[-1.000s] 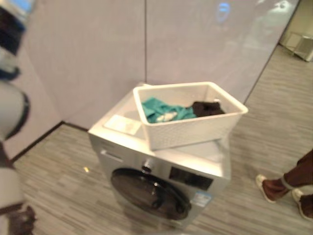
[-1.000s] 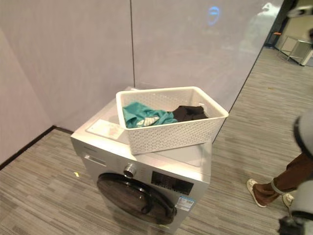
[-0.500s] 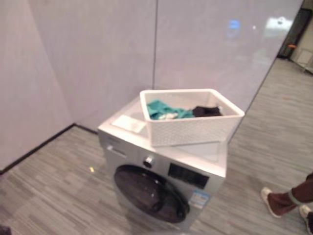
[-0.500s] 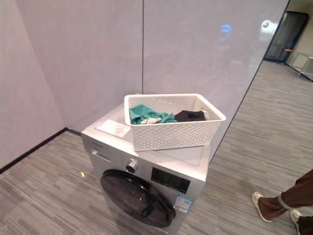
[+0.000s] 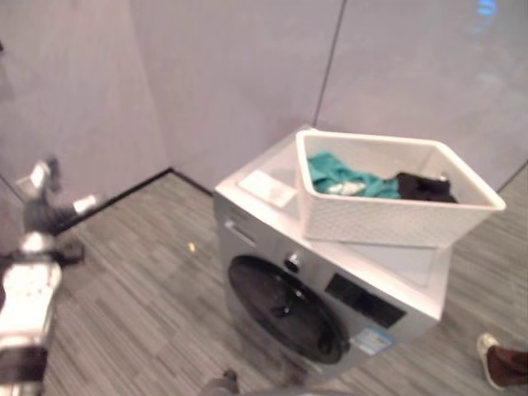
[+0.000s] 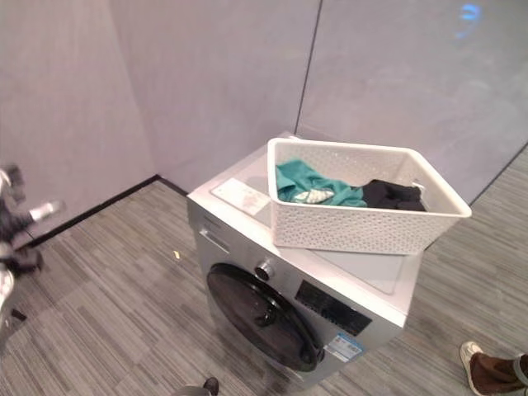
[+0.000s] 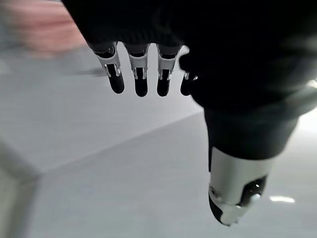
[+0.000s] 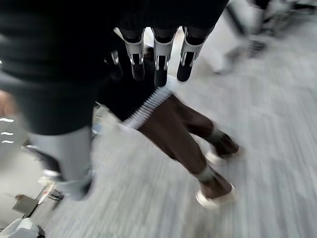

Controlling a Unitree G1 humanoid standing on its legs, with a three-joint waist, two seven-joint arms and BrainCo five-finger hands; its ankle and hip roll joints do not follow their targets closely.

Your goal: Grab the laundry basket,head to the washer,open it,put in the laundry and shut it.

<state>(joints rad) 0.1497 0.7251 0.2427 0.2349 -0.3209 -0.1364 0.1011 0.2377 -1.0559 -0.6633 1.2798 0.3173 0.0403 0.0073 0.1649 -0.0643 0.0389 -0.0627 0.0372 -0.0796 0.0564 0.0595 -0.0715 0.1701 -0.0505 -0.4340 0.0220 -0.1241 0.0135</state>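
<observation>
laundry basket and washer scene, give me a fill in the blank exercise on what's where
1. The white laundry basket rests on top of the ____.
2. Inside the basket, a teal garment lies beside a ____ one.
3. The washer's round door is ____.
4. The left hand holds ____, its fingers straight; the right hand likewise.

Missing words: washer; black; shut; nothing
</observation>
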